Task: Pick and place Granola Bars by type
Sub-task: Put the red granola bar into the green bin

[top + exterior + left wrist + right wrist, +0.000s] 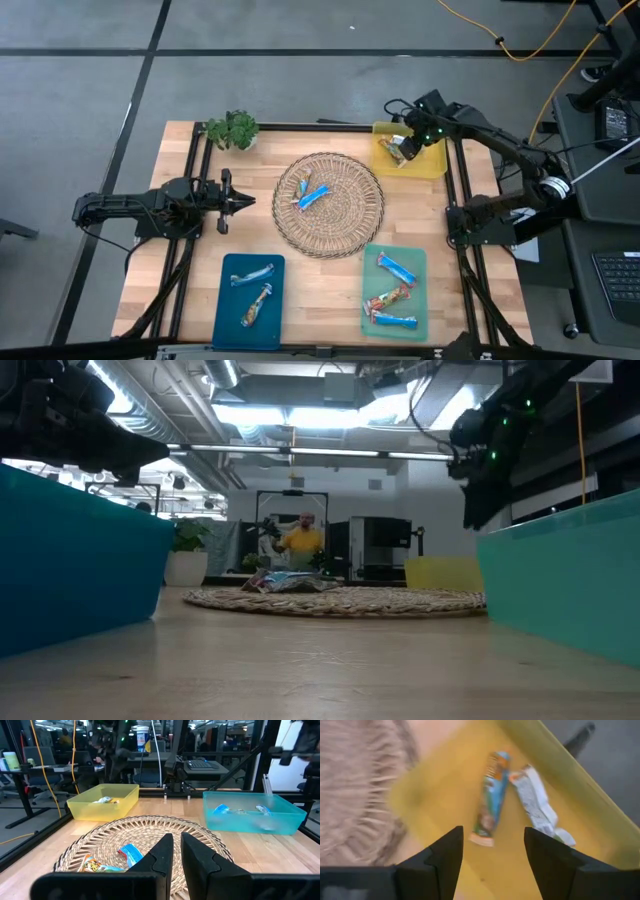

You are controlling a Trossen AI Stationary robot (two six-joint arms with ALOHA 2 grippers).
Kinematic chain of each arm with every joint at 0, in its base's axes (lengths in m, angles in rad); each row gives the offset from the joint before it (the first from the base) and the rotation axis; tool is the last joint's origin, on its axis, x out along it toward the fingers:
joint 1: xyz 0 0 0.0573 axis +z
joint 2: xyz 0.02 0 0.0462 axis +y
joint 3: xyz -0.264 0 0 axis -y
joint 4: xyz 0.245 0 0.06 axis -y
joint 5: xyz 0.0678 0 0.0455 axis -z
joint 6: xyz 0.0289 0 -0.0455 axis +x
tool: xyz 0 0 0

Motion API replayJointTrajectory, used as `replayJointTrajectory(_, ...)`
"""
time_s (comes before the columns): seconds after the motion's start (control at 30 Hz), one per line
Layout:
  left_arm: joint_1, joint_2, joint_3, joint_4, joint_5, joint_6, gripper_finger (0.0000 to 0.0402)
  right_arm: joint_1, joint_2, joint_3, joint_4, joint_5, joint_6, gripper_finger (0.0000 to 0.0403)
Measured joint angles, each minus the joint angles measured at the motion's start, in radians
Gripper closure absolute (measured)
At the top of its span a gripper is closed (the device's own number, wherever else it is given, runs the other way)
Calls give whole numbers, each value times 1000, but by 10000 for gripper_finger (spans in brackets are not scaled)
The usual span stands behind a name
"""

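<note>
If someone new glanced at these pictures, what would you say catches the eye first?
Probably the round woven mat mid-table, with two bars on it, ringed by three bright trays: yellow at the far right, blue and green along the near edge, each holding bars. Next, the right gripper, open above the yellow tray, where two bars lie.

We see two granola bars [308,194] lying on the woven mat [330,205], one bright blue; two bars, one blue-wrapped, flat in the dark blue tray [225,320]; three [392,292] in the green tray [420,262]; two [512,795], one orange-brown, one silvery, in the yellow tray [580,785].
</note>
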Motion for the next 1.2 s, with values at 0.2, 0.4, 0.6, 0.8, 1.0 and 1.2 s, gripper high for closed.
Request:
replayJointTrajectory(0.2, 0, 0, 0, 0, 0, 0, 370, 100, -51, 74, -62, -19, 15, 191)
replayJointTrajectory(0.4, 0, 0, 0, 0, 0, 0, 370, 220, -70, 147, -112, -30, 32, 191)
replayJointTrajectory(0.6, 0, 0, 0, 0, 0, 0, 370, 355, -70, 231, -129, -29, 76, 191)
replayJointTrajectory(0.8, 0, 0, 0, 0, 0, 0, 370, 485, -70, 312, -126, -27, 125, 191)
replayJointTrajectory(1.0, 0, 0, 0, 0, 0, 0, 370, 616, -70, 358, -74, -25, 172, 191)
replayJointTrajectory(1.2, 0, 0, 0, 0, 0, 0, 371, 737, -57, 359, 62, -9, 172, 191)
